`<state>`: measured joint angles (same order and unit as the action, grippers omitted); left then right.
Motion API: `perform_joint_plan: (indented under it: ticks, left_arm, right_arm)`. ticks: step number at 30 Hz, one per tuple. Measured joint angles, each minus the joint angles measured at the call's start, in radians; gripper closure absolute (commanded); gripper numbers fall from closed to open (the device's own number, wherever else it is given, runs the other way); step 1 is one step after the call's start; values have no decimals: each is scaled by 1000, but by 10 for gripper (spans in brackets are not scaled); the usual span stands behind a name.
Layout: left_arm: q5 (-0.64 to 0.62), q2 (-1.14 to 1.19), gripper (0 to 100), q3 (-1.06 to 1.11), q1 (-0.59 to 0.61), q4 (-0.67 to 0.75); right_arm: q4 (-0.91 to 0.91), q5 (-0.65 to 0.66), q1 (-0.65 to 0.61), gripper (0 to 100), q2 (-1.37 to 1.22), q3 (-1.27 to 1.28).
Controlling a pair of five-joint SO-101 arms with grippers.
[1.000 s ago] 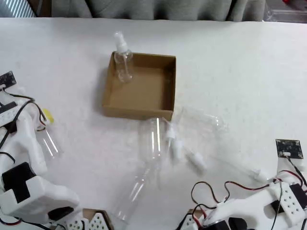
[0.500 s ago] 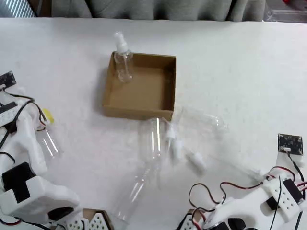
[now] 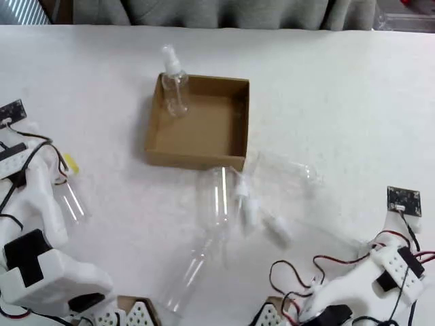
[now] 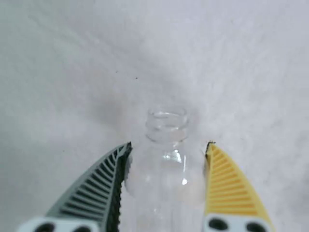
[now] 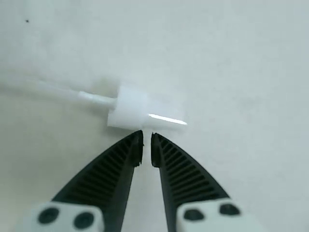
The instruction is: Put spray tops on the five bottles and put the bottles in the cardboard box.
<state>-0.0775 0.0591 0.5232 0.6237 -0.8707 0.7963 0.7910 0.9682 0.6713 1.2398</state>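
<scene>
5 clear plastic bottles: 1 upright w/ spray top (image 3: 175, 92) in far corner of brown cardboard box (image 3: 239, 119); 3 lying uncapped on white table (image 3: 340, 88) near box front (image 3: 215, 195) (image 3: 287, 168) (image 3: 192, 266); 1 uncapped bottle (image 4: 166, 159) between left gripper (image 4: 170, 145) jaws, spread wide along its sides. 3 loose white spray tops (image 3: 246, 204) (image 3: 276, 229) among the bottles. Right gripper (image 3: 372, 239) (image 5: 147, 135): tips nearly together, empty, just short of 4th white spray top (image 5: 137, 113).

High over table (image 3: 340, 88); wrists close, downward
</scene>
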Motion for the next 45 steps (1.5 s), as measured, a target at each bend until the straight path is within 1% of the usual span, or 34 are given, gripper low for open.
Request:
perform_joint_plan:
  ticks: [5, 9, 18, 22, 26, 31, 34, 40, 45]
  left_arm:
    - [2, 0, 972, 0, 0, 0]
    - [48, 0, 972, 0, 0, 0]
    - [58, 0, 972, 0, 0, 0]
    - [58, 0, 972, 0, 0, 0]
    - [58, 0, 972, 0, 0, 0]
    - [58, 0, 972, 0, 0, 0]
    - [58, 0, 972, 0, 0, 0]
    - [63, 0, 972, 0, 0, 0]
    - [66, 0, 972, 2, -5, 3]
  right_arm:
    - [-43, 0, 61, 982, -101, -26]
    - [-94, -31, 68, 982, -196, -77]
    - [-98, -124, 66, 982, -506, -341]
    - [-89, -173, 28, 982, -612, -439]
    - [-12, -233, -12, 982, -669, -535]
    - [78, -304, -114, 982, -672, -646]
    - [118, -345, -164, 982, -672, -666]
    - [121, -411, -276, 982, -672, -666]
    - [129, -443, -330, 982, -672, -666]
